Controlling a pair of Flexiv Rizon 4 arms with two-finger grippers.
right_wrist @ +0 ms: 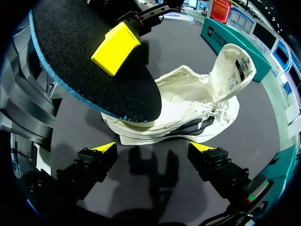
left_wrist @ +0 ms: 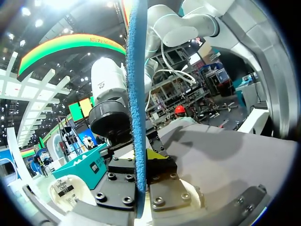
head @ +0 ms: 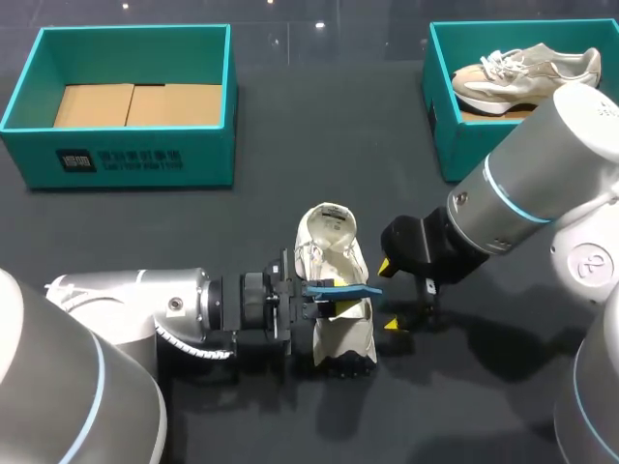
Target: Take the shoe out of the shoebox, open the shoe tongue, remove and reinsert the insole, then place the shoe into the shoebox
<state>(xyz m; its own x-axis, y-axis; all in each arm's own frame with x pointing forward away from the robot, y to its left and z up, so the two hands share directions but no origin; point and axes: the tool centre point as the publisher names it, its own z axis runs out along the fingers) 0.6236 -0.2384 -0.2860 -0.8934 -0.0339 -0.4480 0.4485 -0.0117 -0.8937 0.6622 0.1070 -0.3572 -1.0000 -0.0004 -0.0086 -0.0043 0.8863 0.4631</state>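
Note:
A white shoe (head: pixel 338 324) (right_wrist: pixel 193 106) lies on the dark table in the middle, its tongue (head: pixel 329 224) folded open toward the back. My left gripper (head: pixel 311 298) (left_wrist: pixel 137 165) is shut on the insole (head: pixel 344 289) (left_wrist: pixel 136 94) (right_wrist: pixel 89 61), which is blue-edged with a dark face and is held just above the shoe's opening. The right wrist view shows one yellow fingertip (right_wrist: pixel 115 49) of the left gripper pressed on the insole. My right gripper (head: pixel 389 296) (right_wrist: pixel 153 148) stands open right of the shoe, with nothing between its fingers.
A teal shoebox (head: pixel 29 92) with cardboard inside stands at the back left. A second teal box (head: pixel 437 116) at the back right holds another pale shoe (head: pixel 527 75). My right arm's bulk hangs over the table's right side.

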